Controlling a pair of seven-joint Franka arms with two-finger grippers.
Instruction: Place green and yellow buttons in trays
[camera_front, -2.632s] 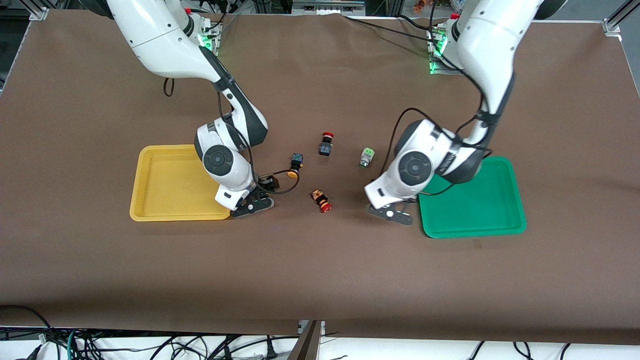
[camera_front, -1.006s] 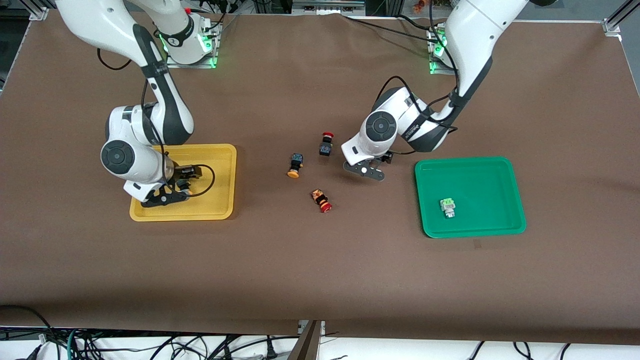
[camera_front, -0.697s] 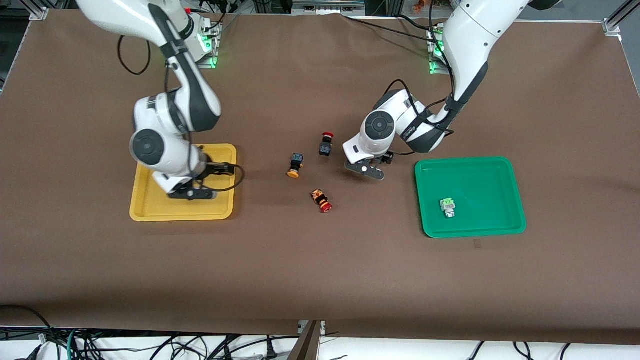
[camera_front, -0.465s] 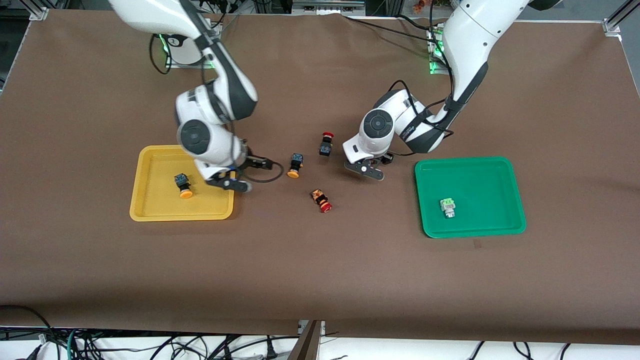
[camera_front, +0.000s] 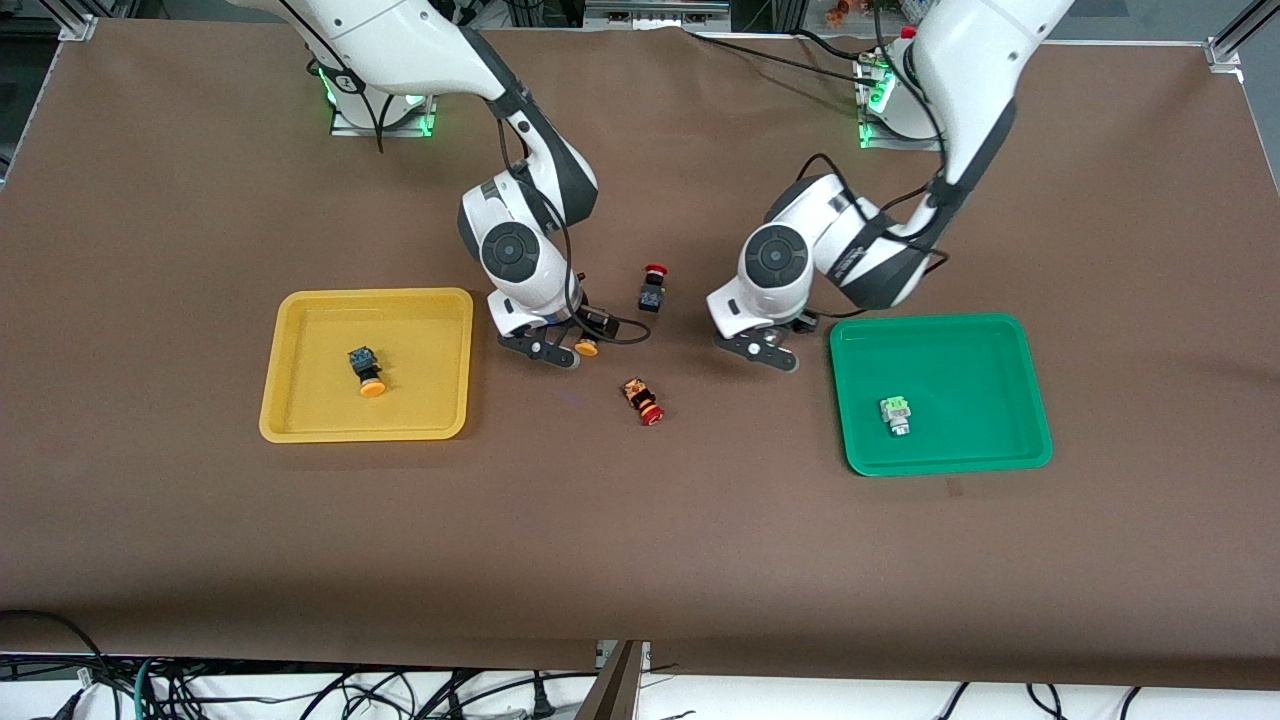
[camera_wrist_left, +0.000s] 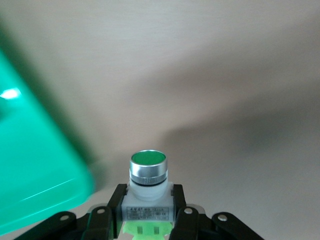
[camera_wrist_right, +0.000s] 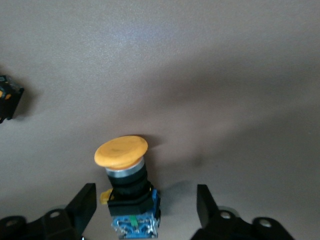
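Buttons: two yellow (camera_front: 366, 374) (camera_front: 587, 346), two green (camera_front: 895, 415) (camera_wrist_left: 146, 187), two red (camera_front: 653, 287) (camera_front: 642, 399)

The left gripper (camera_front: 768, 352) hides its green button (camera_wrist_left: 147, 197) from the front camera; the green tray (camera_wrist_left: 35, 165) looks blurry.

Yellow tray (camera_front: 300, 420): holds one yellow button (camera_front: 366, 371), lying on its side, cap toward the front camera. Green tray (camera_front: 1000, 340): holds one green button (camera_front: 895, 416), lying flat. Second yellow button (camera_wrist_right: 127, 187): on the table between the trays, lying down. Second green button (camera_wrist_left: 146, 192): clamped in the left gripper (camera_wrist_left: 145, 222), beside the green tray's rim.
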